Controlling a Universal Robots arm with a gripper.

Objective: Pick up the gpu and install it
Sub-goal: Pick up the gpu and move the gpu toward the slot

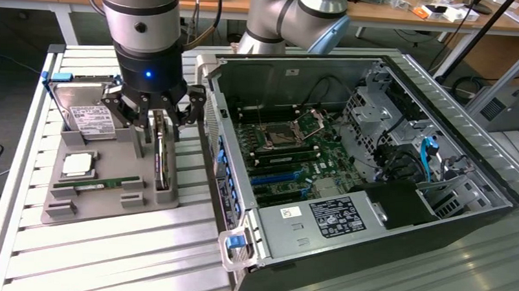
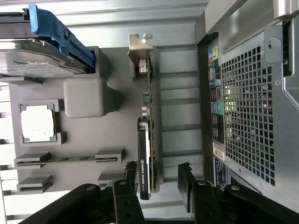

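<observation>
Hangs over the gray holder (image 1: 102, 201) on the table (image 1: 108, 257) with the tool (image 1: 161, 124) released, fingers (image 2: 187, 184) spread on either side of the gpu (image 1: 161, 158), not clenched on it. Has the gpu standing on its edge in a slot of that holder, just beside the open computer case (image 1: 279, 81).

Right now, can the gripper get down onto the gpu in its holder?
Probably yes. The gripper hangs open over the gpu, a finger on each side of the upright card, and nothing lies between. Walls of the gray holder sit close.
</observation>
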